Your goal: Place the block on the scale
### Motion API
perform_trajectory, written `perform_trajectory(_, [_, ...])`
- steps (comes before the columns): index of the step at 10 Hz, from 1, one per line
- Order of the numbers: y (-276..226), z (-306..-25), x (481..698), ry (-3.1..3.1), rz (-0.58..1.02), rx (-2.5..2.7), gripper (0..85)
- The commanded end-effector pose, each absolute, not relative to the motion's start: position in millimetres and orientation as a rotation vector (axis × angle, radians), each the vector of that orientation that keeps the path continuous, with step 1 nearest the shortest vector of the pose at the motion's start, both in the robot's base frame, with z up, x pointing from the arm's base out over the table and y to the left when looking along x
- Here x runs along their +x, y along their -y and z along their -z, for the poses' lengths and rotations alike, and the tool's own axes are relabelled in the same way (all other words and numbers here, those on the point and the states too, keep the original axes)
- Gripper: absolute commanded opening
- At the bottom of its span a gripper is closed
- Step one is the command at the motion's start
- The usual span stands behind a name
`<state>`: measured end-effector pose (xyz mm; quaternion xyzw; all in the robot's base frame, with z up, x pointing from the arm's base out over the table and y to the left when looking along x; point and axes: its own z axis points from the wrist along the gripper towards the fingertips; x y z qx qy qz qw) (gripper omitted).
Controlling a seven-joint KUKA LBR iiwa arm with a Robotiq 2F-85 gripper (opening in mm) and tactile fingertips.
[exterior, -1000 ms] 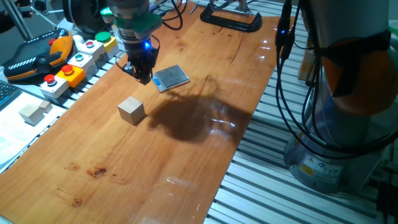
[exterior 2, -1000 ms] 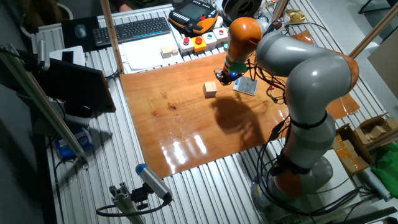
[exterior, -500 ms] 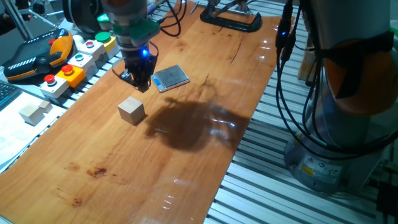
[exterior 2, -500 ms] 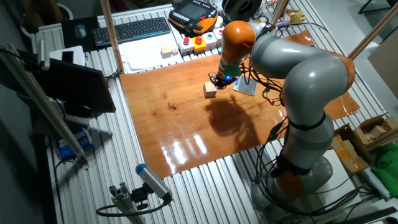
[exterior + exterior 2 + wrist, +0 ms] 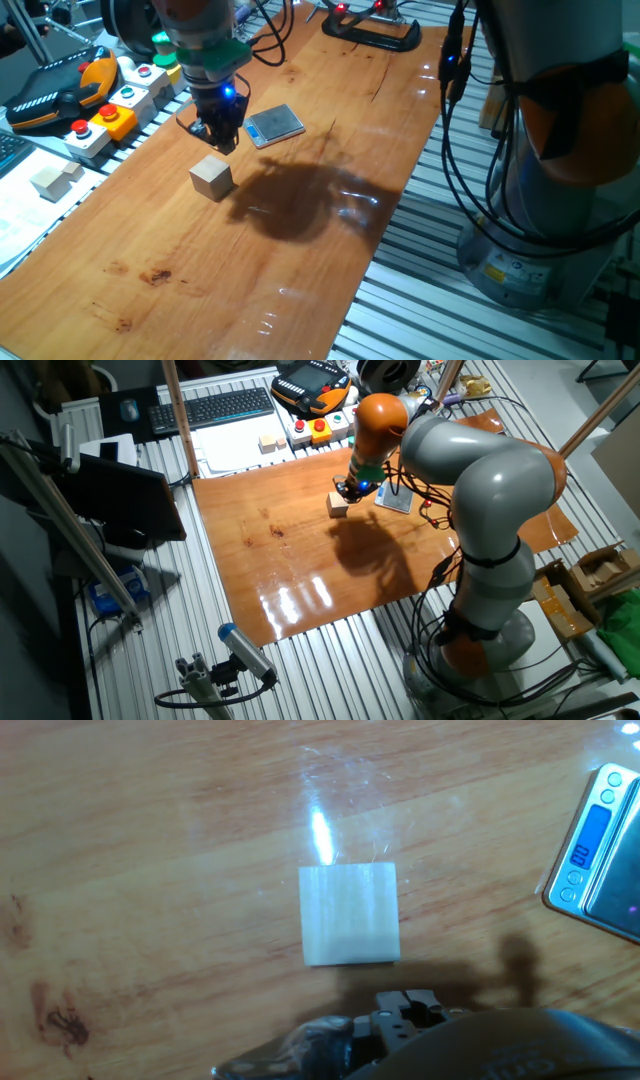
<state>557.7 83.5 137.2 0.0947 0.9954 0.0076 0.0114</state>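
The block (image 5: pixel 212 178) is a light tan wooden cube standing on the wooden table (image 5: pixel 300 260). It also shows in the other fixed view (image 5: pixel 338 506) and in the middle of the hand view (image 5: pixel 350 913). The scale (image 5: pixel 274 124) lies flat just behind and to the right of it, and shows at the right edge of the hand view (image 5: pixel 600 855). My gripper (image 5: pixel 221 138) hangs a little above the table between block and scale, close behind the block, also seen in the other fixed view (image 5: pixel 350 488). Its fingers are shut and hold nothing.
Button boxes (image 5: pixel 120 100) and an orange teach pendant (image 5: pixel 60 90) stand along the table's left edge, with a pale joined pair of blocks (image 5: pixel 55 180) beyond it. A black clamp (image 5: pixel 370 35) sits at the far end. The robot base and cables (image 5: pixel 540 150) stand to the right.
My gripper has moved from beside the scale towards the block and a little lower. The block and the scale have not moved.
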Motion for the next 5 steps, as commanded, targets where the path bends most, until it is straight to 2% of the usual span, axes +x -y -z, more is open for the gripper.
perform_trajectory(1, [-83.5, -137.2, 557.7, -3.102, -0.006, 0.288, 0.7])
perform_trajectory(5, [-83.5, -137.2, 557.7, -3.098, 0.022, 0.199, 0.7])
